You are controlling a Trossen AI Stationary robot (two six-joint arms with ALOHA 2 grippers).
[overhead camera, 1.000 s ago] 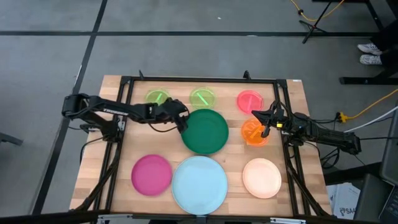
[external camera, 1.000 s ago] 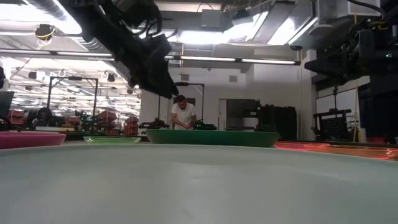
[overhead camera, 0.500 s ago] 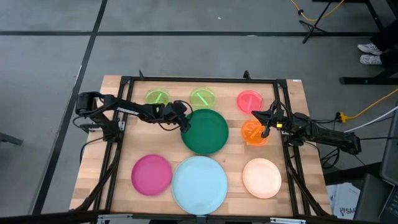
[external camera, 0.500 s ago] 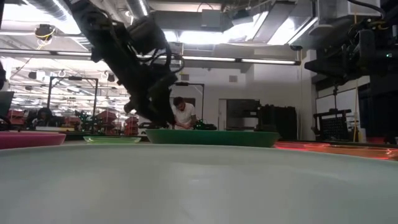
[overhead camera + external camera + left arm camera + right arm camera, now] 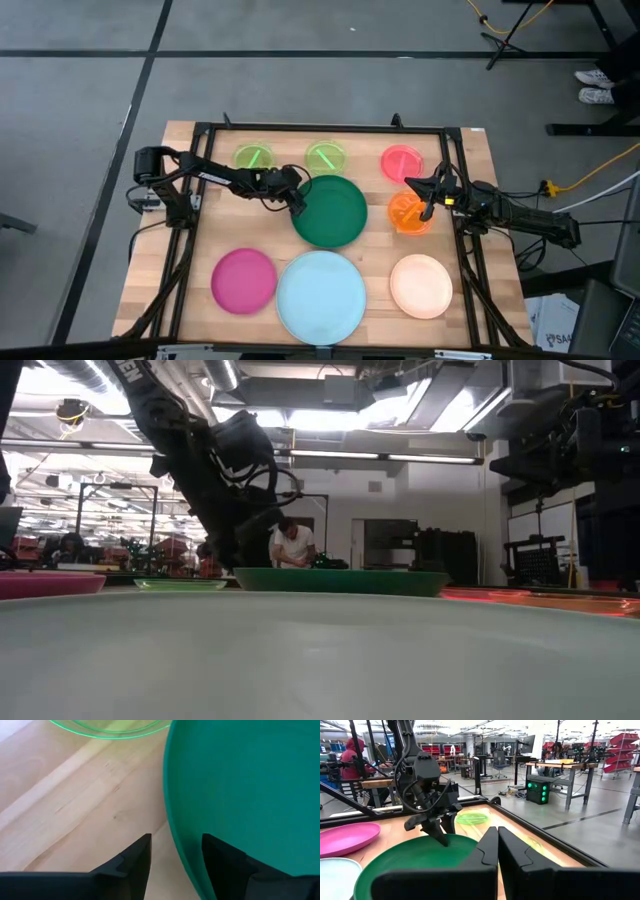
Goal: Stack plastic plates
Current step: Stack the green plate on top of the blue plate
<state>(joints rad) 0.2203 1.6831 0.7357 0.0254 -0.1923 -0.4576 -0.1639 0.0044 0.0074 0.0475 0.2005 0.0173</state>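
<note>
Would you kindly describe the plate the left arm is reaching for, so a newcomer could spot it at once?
On the wooden table, look to the middle, just behind the light-blue plate. The dark-green plate lies there, with the left claw open astride its rim. It is the only dark-green plate, larger than the lime ones beside it.

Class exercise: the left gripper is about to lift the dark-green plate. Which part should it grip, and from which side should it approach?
Grip the thin raised rim of the dark-green plate on its left edge, where the left gripper already sits with open fingers straddling it. The plate lies flat on the table and is wide and shallow, so only the rim fits between the fingers; that side probably has the most bare wood for a low approach.
</note>
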